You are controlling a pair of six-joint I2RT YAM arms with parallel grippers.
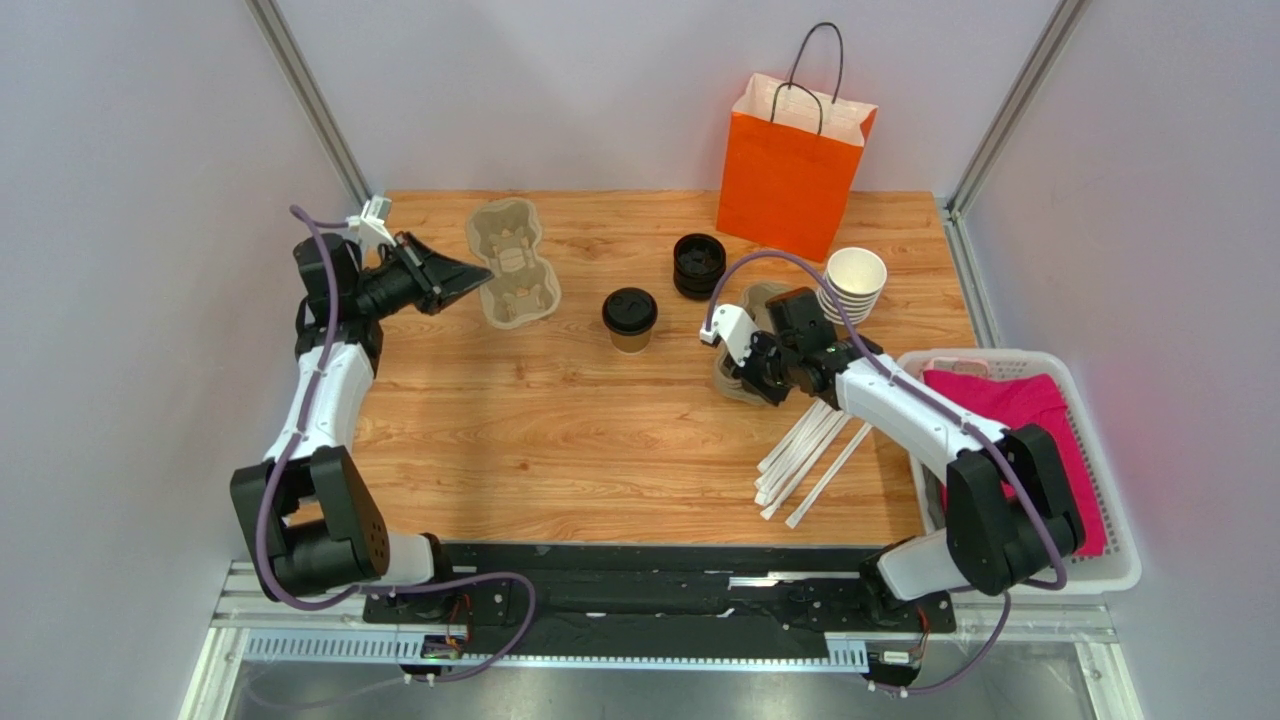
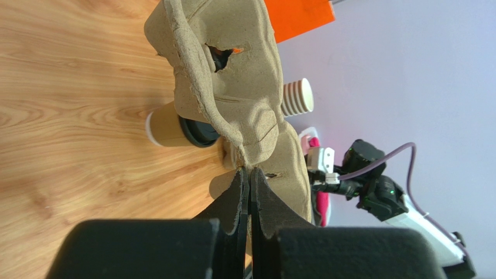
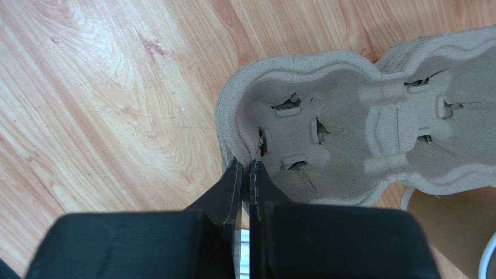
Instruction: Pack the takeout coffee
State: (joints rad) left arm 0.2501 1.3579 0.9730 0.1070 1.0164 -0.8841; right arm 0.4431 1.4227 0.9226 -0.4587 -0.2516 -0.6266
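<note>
Left tray [image 2: 233,87] is clamped at its rim by the left gripper [image 2: 249,172], right tray [image 3: 326,133] by the right gripper [image 3: 244,165]; either thin rim could slip free, and the coffee [image 1: 630,318] could be toppled.

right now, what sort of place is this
Probably a robot test cell staged as a takeout coffee counter: arms bolted to a wooden table, a lidded cup, pulp cup carriers, an orange bag.

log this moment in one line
left gripper shut on cup carrier | right gripper shut on second carrier | takeout coffee lidded, upright, ungripped, mid-table
</note>
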